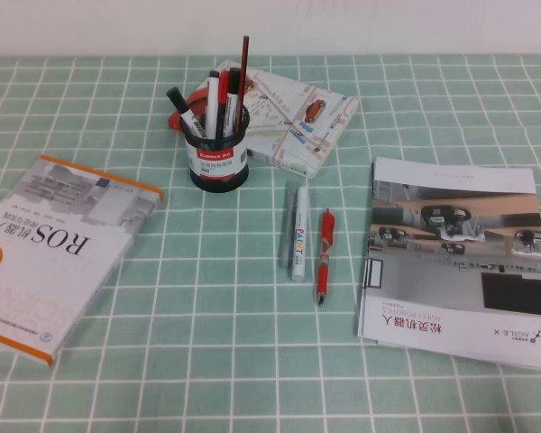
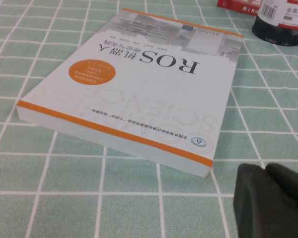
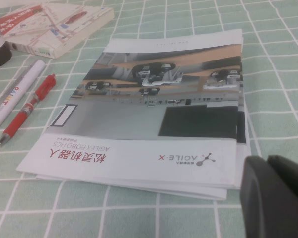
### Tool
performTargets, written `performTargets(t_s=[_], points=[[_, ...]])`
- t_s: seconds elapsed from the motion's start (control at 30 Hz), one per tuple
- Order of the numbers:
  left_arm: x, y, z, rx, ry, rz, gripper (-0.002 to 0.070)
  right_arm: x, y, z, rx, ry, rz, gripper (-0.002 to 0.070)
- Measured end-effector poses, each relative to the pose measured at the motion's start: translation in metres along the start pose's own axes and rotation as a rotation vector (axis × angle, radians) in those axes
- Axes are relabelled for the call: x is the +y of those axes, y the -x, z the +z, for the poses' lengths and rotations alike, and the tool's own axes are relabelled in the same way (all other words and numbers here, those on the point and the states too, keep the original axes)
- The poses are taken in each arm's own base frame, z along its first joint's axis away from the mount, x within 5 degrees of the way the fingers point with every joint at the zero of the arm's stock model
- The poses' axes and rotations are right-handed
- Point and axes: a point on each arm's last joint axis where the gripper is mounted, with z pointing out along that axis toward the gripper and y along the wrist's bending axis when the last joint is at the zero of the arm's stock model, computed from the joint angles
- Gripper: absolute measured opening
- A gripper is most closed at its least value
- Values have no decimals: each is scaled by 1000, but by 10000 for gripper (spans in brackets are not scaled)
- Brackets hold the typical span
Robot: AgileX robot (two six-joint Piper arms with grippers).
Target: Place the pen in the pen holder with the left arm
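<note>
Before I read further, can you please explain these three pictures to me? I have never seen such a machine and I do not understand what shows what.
A two-armed table robot took them. One picture looks down from a raised camera; neither arm appears there. The other two come from cameras on the wrists. The dark shape at the edge is the left gripper, shut, near the ROS book; likewise the right gripper near the brochure. Neither holds anything.

On the checked cloth lie the grey pen, a white marker and a red pen, side by side, in front of the black pen holder, which already has pens inside. A map booklet lies behind.
</note>
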Motion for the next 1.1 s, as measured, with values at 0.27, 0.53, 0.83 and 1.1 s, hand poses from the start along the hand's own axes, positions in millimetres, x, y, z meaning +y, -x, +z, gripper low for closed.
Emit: performTargets(t_s=[0.27, 0.53, 0.83, 1.1], points=[[0, 0, 0, 0, 0, 0, -3, 0, 0, 0, 0, 0, 0, -20], [0, 1, 0, -6, -1, 0, -3, 0, 0, 0, 0, 0, 0, -20], [0, 1, 0, -12, -1, 0, -3, 0, 0, 0, 0, 0, 0, -20], [0, 2, 0, -22, -2, 0, -3, 0, 0, 0, 0, 0, 0, -20]])
